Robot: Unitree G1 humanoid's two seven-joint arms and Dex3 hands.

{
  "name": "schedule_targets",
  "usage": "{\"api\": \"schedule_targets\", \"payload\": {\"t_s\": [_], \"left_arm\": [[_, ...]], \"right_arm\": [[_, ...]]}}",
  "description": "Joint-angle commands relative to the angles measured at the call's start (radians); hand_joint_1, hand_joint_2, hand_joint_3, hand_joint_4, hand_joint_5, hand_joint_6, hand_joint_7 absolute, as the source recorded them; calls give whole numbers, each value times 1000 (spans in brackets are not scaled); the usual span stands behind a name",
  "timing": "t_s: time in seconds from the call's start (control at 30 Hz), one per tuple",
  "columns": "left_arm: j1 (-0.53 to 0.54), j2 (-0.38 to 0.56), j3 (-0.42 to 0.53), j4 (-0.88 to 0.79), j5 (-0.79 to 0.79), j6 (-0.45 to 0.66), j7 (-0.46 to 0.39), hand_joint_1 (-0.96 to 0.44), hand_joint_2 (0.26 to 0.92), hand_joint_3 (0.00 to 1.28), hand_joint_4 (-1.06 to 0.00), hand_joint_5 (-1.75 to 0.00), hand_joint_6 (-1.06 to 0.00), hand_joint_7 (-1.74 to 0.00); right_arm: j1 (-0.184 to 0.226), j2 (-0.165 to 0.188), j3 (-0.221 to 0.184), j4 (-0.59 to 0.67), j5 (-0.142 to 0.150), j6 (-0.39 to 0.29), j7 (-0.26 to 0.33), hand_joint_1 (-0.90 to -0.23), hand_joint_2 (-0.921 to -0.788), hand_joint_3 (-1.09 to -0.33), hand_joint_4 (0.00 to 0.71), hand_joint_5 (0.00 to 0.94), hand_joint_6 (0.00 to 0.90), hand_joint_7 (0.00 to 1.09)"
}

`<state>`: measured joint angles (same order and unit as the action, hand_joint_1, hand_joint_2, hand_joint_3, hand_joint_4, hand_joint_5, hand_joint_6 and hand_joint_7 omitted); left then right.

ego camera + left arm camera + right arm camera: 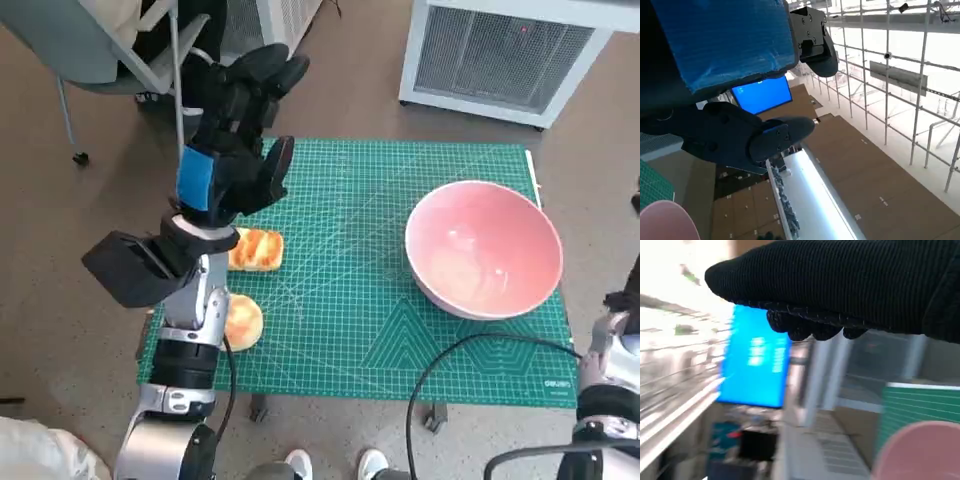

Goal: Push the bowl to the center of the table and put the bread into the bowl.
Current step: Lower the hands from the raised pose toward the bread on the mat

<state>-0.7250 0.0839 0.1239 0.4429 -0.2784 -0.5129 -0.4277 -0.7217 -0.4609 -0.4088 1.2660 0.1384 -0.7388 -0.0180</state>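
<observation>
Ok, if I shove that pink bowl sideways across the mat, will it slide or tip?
The bowl looks wide, low and empty, so it should probably slide. Its rounded wall may rock under a high push. The green mat looks flat, likely giving steady travel.

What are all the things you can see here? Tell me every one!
bowl: one, pink, on the right side of the mat
bread: two pieces, golden; one on the mat's left side, a round one nearer the robot, both partly behind the left arm
cutting mat: one, green, covering the table
chair: one, grey, on the floor beyond the table
white units: two, with mesh fronts, on the floor
left hand: black with blue tape, raised, empty
right hand: black glove, beside the bowl
</observation>
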Motion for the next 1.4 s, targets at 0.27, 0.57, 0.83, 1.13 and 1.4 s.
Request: {"api": "schedule_targets", "payload": {"t_s": [0.27,0.57,0.83,1.13,1.4], "left_arm": [[6,19,5,-23,1,9,1,-349,872,686,1,-645,1,-875],[7,30,8,-30,-2,19,0,-353,869,688,1,-647,1,-878],[11,39,10,-37,-4,24,-1,-354,869,687,1,-650,1,-880],[29,51,14,-63,-7,30,-3,-345,868,685,1,-653,1,-884],[51,67,21,-92,-7,35,1,-338,865,684,1,-666,1,-896]], "right_arm": [[11,71,-40,49,51,169,35,-531,-921,-772,241,4,184,231],[1,123,-36,55,44,214,51,-514,-921,-807,241,2,181,221],[-21,164,-30,60,39,235,64,-496,-921,-808,246,3,199,231],[-50,199,-26,65,34,263,67,-501,-921,-801,247,3,205,245],[-78,228,-27,68,36,285,81,-493,-921,-812,246,1,197,249]]}}
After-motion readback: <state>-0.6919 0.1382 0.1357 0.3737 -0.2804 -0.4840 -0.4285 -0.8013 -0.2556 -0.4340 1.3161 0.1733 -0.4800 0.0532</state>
